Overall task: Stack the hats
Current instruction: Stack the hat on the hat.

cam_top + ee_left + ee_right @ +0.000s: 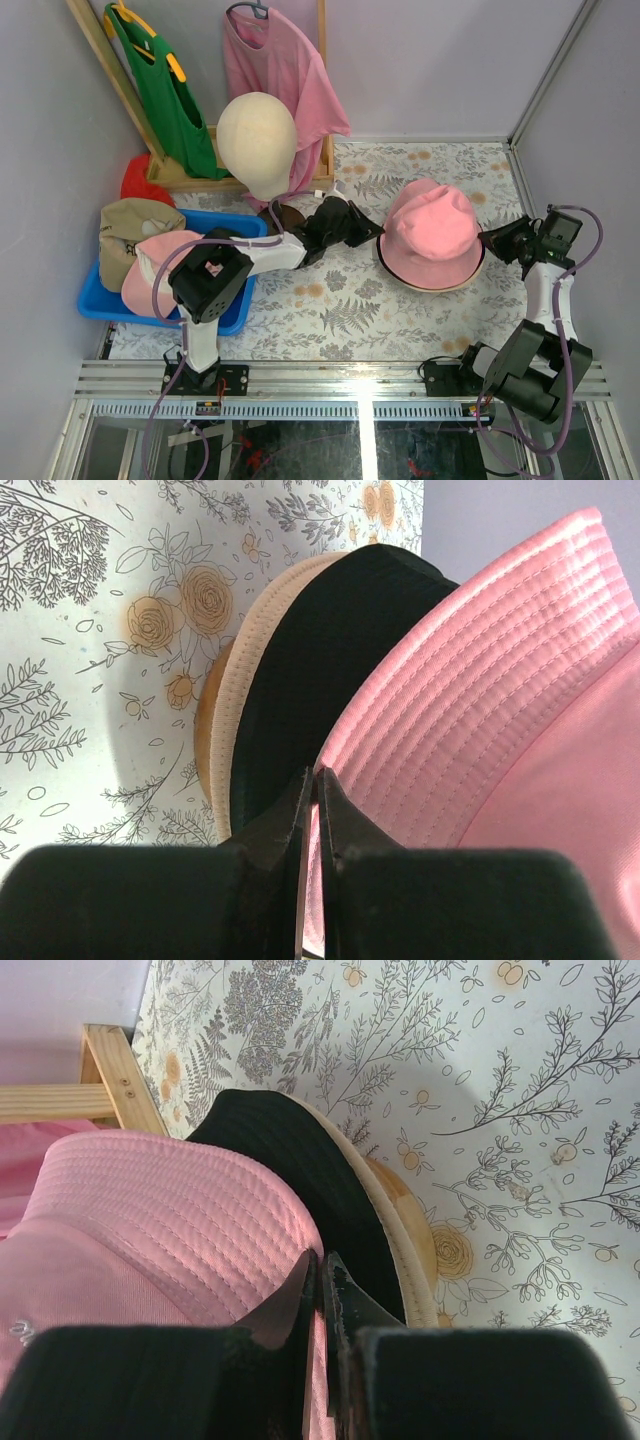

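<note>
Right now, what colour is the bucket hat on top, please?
The bucket hat is pink; top external view.

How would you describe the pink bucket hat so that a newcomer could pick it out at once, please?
On the floral table, look right of the beige mannequin head. The pink bucket hat sits there atop a dark hat and a tan hat. Unlike the pink cap in the blue bin, its stitched brim runs all around.

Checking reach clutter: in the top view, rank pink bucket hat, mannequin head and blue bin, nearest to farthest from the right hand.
1. pink bucket hat: its brim is pinched in the right hand.
2. mannequin head: at the back, left of centre.
3. blue bin: far left side.
</note>
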